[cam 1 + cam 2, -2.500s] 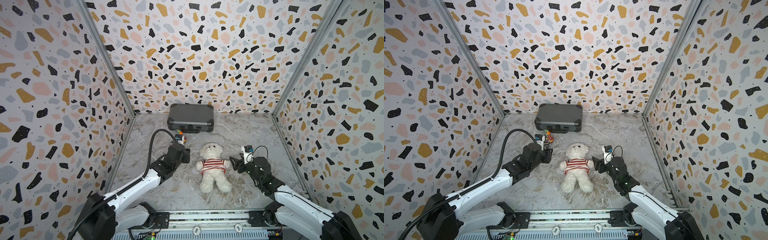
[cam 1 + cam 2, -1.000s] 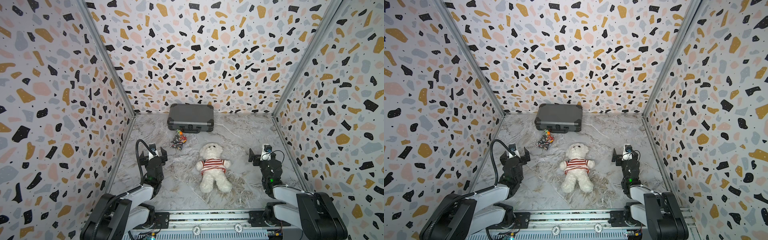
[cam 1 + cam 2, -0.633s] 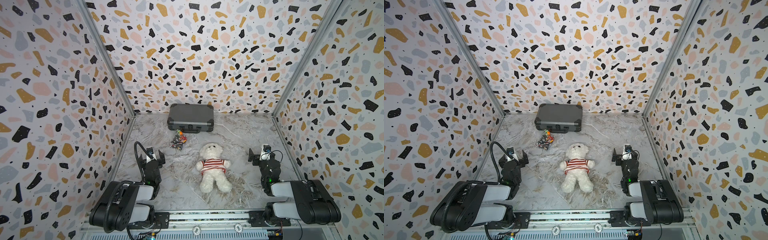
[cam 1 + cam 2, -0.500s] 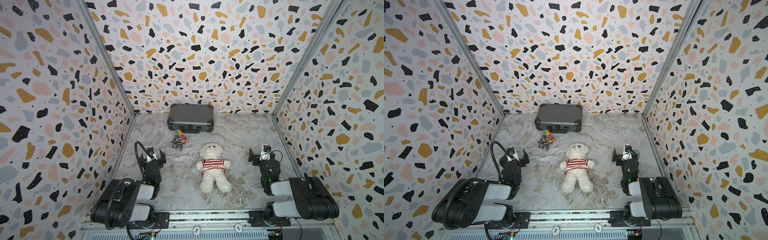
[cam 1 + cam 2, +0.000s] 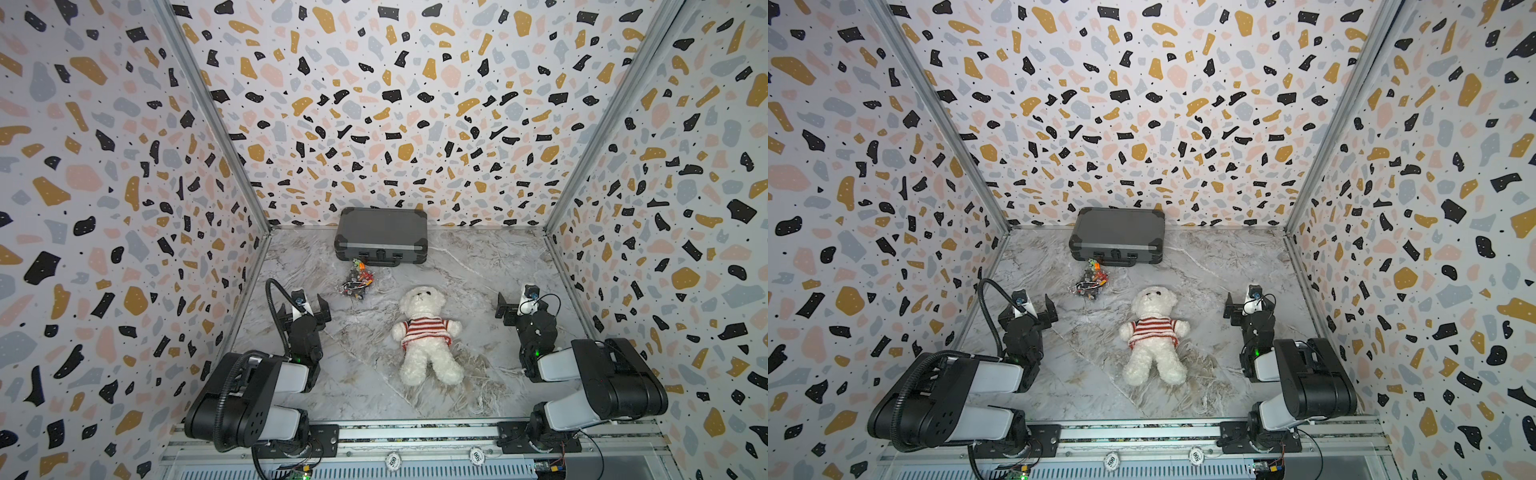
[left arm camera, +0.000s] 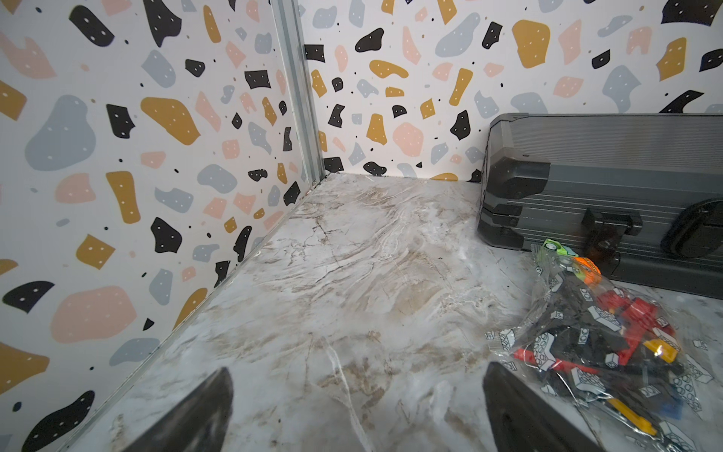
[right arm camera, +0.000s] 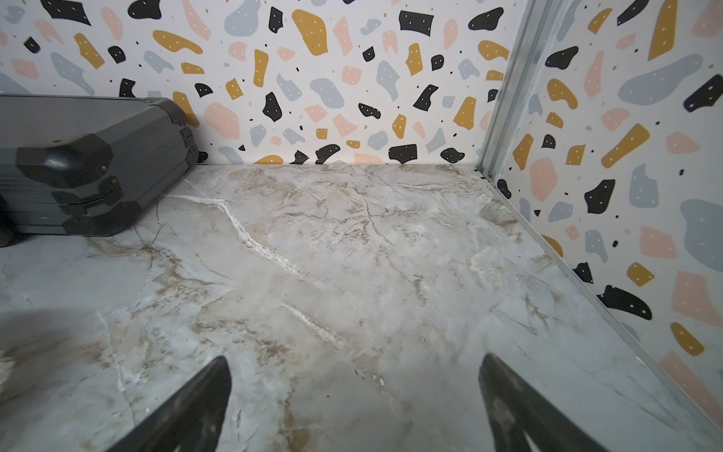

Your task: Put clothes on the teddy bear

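teddy bear (image 5: 426, 359): on its back mid-table (image 5: 478, 266), head toward back wall, red-white striped sweater (image 5: 426, 331) on its torso
left end effector (image 6: 358, 373): released, empty, by left wall, well apart from bear
right end effector (image 7: 354, 362): released, empty, by right wall, well apart from bear
clutter: grey case (image 5: 381, 241) at back wall; bag of bricks (image 5: 357, 284) just in front of it

Both top views look steeply down on the whole bench (image 5: 357, 386), while wrist cameras sit low behind the left pincer (image 6: 358, 371) and right pincer (image 7: 354, 362), sharing the grey case (image 6: 606, 156) ahead.
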`<state>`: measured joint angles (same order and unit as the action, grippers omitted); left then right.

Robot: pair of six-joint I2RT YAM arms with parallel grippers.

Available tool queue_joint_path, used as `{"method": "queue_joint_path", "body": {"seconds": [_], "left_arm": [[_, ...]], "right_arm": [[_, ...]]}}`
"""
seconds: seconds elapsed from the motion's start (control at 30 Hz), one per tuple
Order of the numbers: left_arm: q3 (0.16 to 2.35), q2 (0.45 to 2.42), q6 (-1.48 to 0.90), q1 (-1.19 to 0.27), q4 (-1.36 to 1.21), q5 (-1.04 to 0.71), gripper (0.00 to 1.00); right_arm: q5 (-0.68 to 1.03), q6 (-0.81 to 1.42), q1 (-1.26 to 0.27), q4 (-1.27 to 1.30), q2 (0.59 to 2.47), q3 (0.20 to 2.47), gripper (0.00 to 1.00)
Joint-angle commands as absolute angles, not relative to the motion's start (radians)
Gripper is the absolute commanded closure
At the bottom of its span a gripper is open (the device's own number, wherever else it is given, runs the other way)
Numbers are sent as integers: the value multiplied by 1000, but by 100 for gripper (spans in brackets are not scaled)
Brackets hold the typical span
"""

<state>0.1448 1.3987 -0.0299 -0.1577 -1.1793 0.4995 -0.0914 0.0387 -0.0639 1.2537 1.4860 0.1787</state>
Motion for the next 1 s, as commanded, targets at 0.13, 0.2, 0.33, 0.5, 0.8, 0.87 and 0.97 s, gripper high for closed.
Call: {"method": "queue_joint_path", "body": {"seconds": [0.13,0.2,0.33,0.5,0.8,0.87,0.97], "left_arm": [[157,1393,-40,-152,-1215,518,0],[156,1393,-40,-152,-1213,517,0],[159,1399,-38,-152,-1213,517,0],[156,1393,-40,-152,-1215,517,0],[156,1393,-40,-152,-1214,517,0],[156,1392,-41,-152,-1213,517,0],[156,1393,-40,-152,-1215,517,0]], "right_arm": [[-116,24,-75,1247,1482,196,1],[-116,25,-75,1247,1481,196,1],[-117,23,-75,1247,1482,196,1],[-129,20,-84,1244,1483,200,1],[-70,-41,-113,1290,1469,163,1],[-104,-40,-125,1410,1464,109,1],[-72,4,-79,1283,1477,176,1]]}}
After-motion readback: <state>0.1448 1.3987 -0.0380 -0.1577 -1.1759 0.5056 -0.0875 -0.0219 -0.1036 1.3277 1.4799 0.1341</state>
